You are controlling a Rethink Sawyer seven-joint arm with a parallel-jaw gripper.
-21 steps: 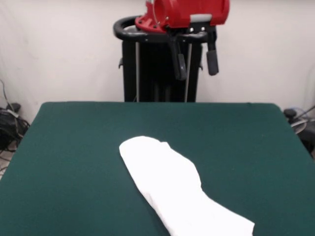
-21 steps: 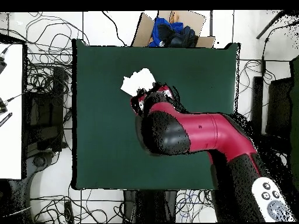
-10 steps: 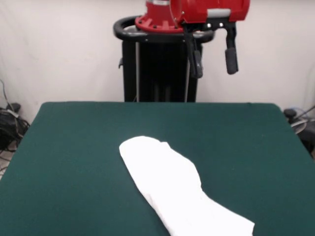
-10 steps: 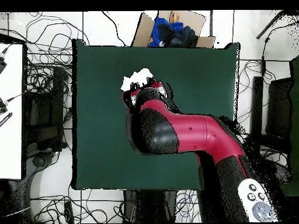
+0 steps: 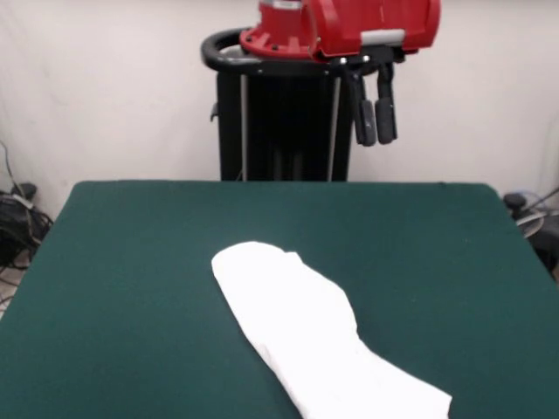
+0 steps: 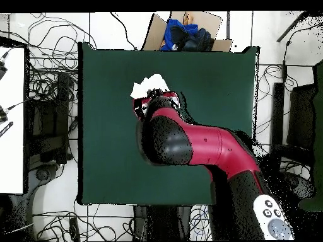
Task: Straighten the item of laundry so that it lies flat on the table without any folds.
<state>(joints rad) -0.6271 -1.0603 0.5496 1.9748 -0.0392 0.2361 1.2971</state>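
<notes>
The item of laundry (image 5: 301, 336) lies on the table (image 5: 122, 262) as a plain white, folded, elongated bundle. It runs from the middle toward the near right edge, and no print shows. My gripper (image 5: 376, 122) hangs high over the table's near half, well above the cloth. Its two black fingers (image 5: 367, 122) stand close together with nothing between them. From overhead, only a white corner of the laundry (image 6: 149, 84) shows on the table (image 6: 208, 82). My red and black arm (image 6: 189, 142) covers the rest of it, and the gripper shows at the arm's end.
A cardboard box (image 6: 214, 25) holding blue cloth (image 6: 183, 34) sits beyond the table's top edge in the overhead view. Cables lie on the floor around the table, and a white surface (image 6: 11, 120) stands at the left. The black pedestal (image 5: 279, 140) rises behind the table.
The gripper fingers, spread wide before, have come together. The wrist drifted right and then slightly back. The laundry has not moved.
</notes>
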